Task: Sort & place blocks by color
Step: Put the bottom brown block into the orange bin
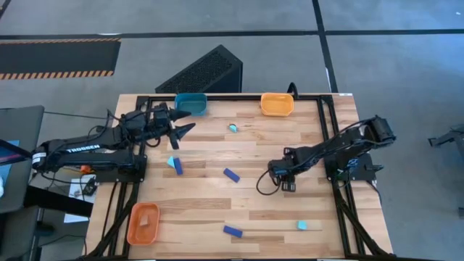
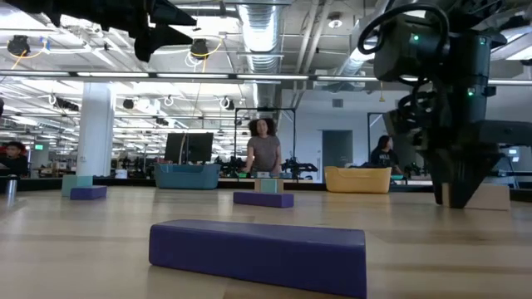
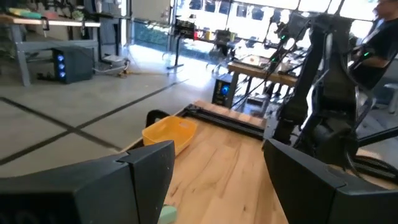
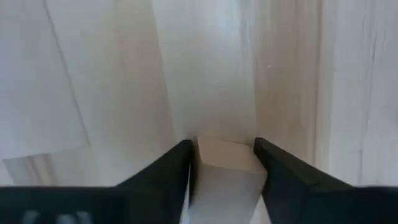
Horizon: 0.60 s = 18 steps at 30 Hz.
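Right gripper [image 1: 289,185] down at mid-table on the right side, fingers [image 4: 163,174] closing on a pale wooden block [image 4: 225,155] resting on the table [image 1: 290,141]. Left gripper [image 1: 185,122] raised near the far left, beside the teal tray [image 1: 191,104], jaws spread wide, holding nothing. Yellow tray [image 1: 277,104] at far edge. Orange tray [image 1: 143,224] at near left corner with a tan piece [image 1: 147,220] inside. Blue bars scattered: one at centre [image 1: 231,175], one near the front edge [image 1: 233,232], one at left [image 1: 177,166] touching a cyan chunk [image 1: 171,161]. Other cyan chunks at far centre [image 1: 233,127] and near right [image 1: 301,225].
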Tool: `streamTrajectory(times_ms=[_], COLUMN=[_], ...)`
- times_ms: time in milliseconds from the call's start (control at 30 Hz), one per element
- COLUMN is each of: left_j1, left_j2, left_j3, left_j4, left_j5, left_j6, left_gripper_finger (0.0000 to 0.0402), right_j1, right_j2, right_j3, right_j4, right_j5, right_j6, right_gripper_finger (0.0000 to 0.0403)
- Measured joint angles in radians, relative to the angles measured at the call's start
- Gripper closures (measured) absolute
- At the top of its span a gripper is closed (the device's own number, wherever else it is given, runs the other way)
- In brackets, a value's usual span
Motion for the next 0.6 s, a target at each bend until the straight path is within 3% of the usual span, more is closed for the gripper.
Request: streamTrajectory(times_ms=[100,333,600], left_j1=[0.0,0.0,0.0], left_j2=[0.0,0.0,0.031], left_j3=[0.041,0.114,0.12], left_j4=[-0.092,-0.281,-0.283], left_j5=[-0.028,-0.083,-0.071], left_j6=[0.022,0.032,-0.152], left_gripper_finger=[0.0164,0.0164,0.0164], right_j1=[-0.013,-0.065,-0.107], right_j2=[-0.032,-0.139,-0.291], right_j3=[-0.005,-0.006,-0.006], right_j4=[0.017,0.057,0.204], right_j5=[-0.007,0.031,0.082], right_j6=[0.016,0.109,0.194], right_gripper_finger=[0.0275,0.0275,0.0275])
